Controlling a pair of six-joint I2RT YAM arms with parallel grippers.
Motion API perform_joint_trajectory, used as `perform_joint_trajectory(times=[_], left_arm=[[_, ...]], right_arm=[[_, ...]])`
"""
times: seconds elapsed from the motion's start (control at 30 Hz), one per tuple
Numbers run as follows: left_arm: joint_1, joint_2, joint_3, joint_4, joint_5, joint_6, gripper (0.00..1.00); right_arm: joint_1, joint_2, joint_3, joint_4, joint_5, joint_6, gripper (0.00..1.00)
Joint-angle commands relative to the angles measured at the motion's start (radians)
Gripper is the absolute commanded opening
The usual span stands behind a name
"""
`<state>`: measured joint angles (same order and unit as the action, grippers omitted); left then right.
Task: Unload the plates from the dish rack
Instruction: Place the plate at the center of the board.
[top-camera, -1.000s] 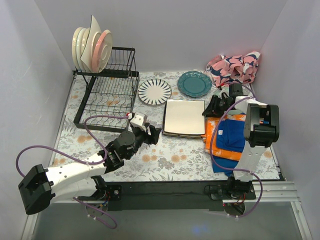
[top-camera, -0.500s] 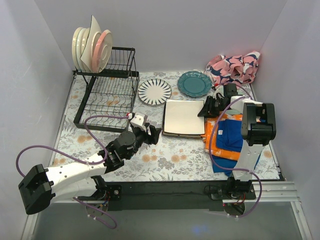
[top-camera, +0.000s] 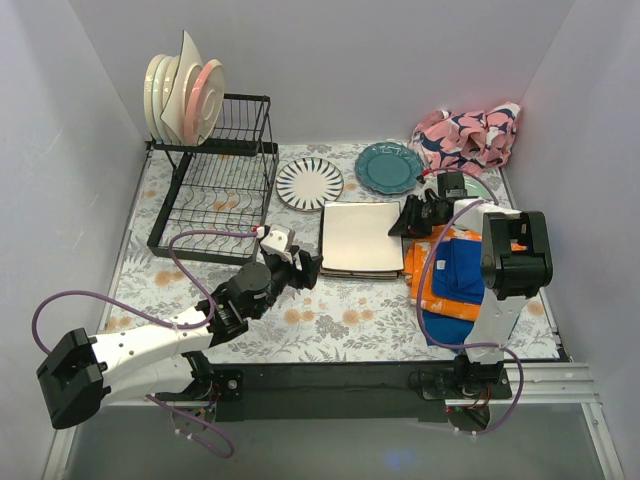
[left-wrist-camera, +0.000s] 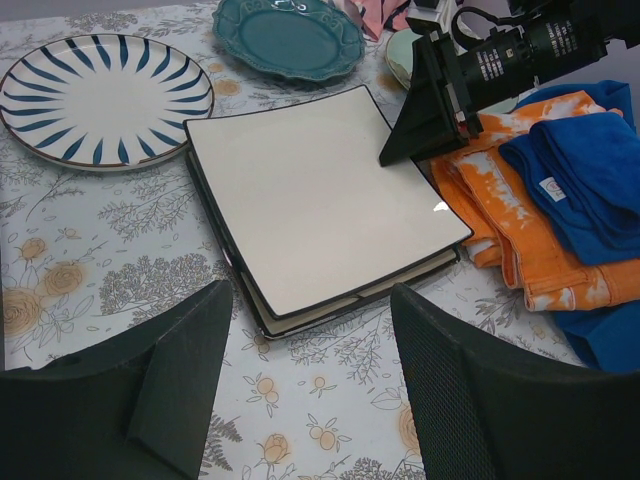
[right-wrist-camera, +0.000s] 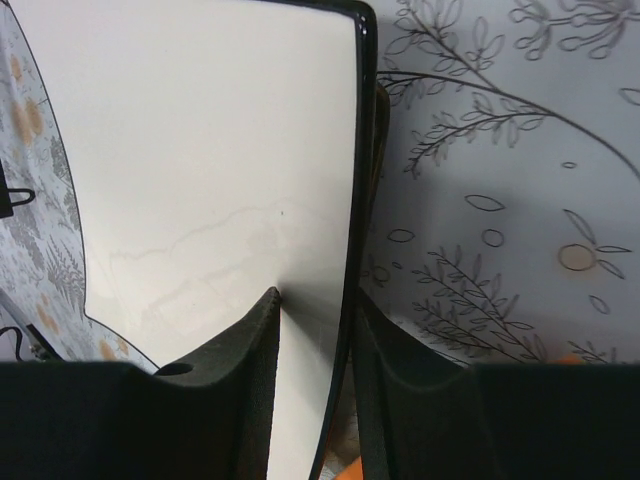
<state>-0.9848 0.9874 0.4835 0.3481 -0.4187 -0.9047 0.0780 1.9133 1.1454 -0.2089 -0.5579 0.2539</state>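
Along the right edge of the tabletop (top-camera: 330, 320) I see an orange tie-dyed cloth (top-camera: 424, 272) lying flat, with a folded blue cloth (top-camera: 462, 270) resting on top of it. A crumpled pink patterned cloth (top-camera: 468, 136) sits in the far right corner. A floral print covers the tabletop.

The top external camera looks down from above and behind the arm bases toward the far wall, taking in the whole table (top-camera: 350, 315). The left wrist camera sits low near the middle, facing far-right across the top square plate (left-wrist-camera: 310, 190) between its own fingers (left-wrist-camera: 470, 400). The right wrist camera sits very close against the same plate (right-wrist-camera: 200, 150) at its right edge. All three views share this plate (top-camera: 362, 232)
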Motion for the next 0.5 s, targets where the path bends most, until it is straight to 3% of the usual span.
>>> perform_joint_trajectory(times=[0.0,0.23,0.47], left_arm=[[-0.003,-0.021,0.009,0.002,-0.011,0.006,0.63],[-0.005,-0.019,0.010,0.002,-0.006,0.006,0.63],[-0.003,-0.026,0.007,0.000,-0.019,0.007,0.63]], right_arm=[[0.048,0.021,-0.068,-0.078,0.101,-0.012,0.35],[0.040,-0.003,-0.096,-0.076,0.170,0.007,0.37],[0.022,-0.060,-0.098,-0.089,0.176,0.027,0.45]])
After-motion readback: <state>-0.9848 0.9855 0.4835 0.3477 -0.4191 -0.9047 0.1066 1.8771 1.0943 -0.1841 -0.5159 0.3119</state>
